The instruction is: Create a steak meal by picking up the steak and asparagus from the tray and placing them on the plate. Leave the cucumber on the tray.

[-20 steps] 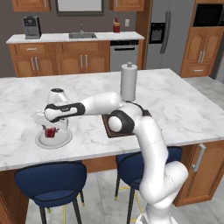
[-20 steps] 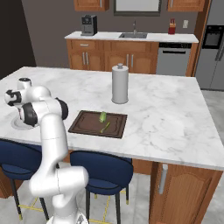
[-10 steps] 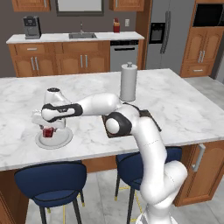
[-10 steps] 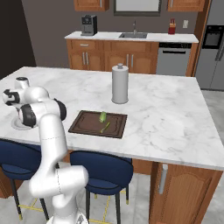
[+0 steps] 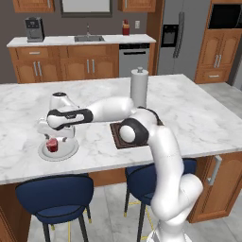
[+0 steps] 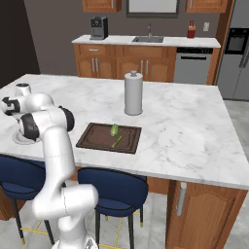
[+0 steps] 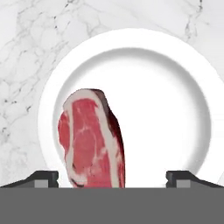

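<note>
The steak [image 7: 92, 140] stands on its edge on the round white plate [image 7: 175, 87], dark red with pale fat lines. My gripper [image 7: 111, 177] hangs just over it, open, with its fingertips [image 7: 46, 177] spread wide and a clear gap on the steak's right side. In the left base view the gripper [image 5: 53, 138] sits above the steak [image 5: 52, 144] on the plate [image 5: 66, 152], near the island's front left. The dark brown tray [image 6: 97, 141] holds the light-green cucumber [image 6: 114, 129] and the thin asparagus [image 6: 117, 141].
A paper towel roll [image 6: 133, 93] stands upright behind the tray. Blue stools [image 5: 54, 198] sit below the island's front edge. My arm stretches from the tray [image 5: 115, 137] leftward over the marble top to the plate [image 6: 19, 140].
The jaws have spread wider over the last second and let the steak go onto the plate. The hand has stayed over the plate.
</note>
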Tool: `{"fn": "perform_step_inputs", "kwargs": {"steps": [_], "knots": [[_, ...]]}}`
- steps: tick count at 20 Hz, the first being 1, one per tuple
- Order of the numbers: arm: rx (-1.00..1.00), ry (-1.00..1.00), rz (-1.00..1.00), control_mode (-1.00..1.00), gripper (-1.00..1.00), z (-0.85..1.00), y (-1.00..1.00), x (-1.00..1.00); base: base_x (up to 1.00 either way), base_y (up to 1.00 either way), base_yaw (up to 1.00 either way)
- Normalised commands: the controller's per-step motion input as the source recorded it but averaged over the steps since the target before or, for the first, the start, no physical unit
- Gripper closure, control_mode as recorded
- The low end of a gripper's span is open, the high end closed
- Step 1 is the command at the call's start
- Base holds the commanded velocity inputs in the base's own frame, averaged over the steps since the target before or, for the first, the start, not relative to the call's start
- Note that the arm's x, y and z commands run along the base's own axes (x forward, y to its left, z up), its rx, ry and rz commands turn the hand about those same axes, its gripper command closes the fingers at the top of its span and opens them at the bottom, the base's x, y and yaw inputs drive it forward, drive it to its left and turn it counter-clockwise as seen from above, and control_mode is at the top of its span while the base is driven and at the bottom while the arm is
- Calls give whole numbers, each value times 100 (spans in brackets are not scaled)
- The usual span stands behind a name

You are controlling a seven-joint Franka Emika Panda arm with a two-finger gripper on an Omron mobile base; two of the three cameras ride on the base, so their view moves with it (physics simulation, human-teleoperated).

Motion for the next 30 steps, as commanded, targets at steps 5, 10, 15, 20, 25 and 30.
{"fn": "perform_step_inputs", "kwargs": {"steps": [5, 10, 15, 20, 25, 30], "knots": [[5, -10, 0, -100, -100, 59, -52, -48, 0, 0, 0], [3, -12, 0, -100, -100, 54, -61, -61, 0, 0, 0], [0, -4, 0, -100, -100, 35, -94, -46, 0, 0, 0], [0, 0, 0, -100, -100, 34, -100, -39, 0, 0, 0], [0, 0, 0, -100, -100, 22, -100, -25, 0, 0, 0], [-3, 0, 2, -100, -100, 1, -100, -28, 0, 0, 0]]}}
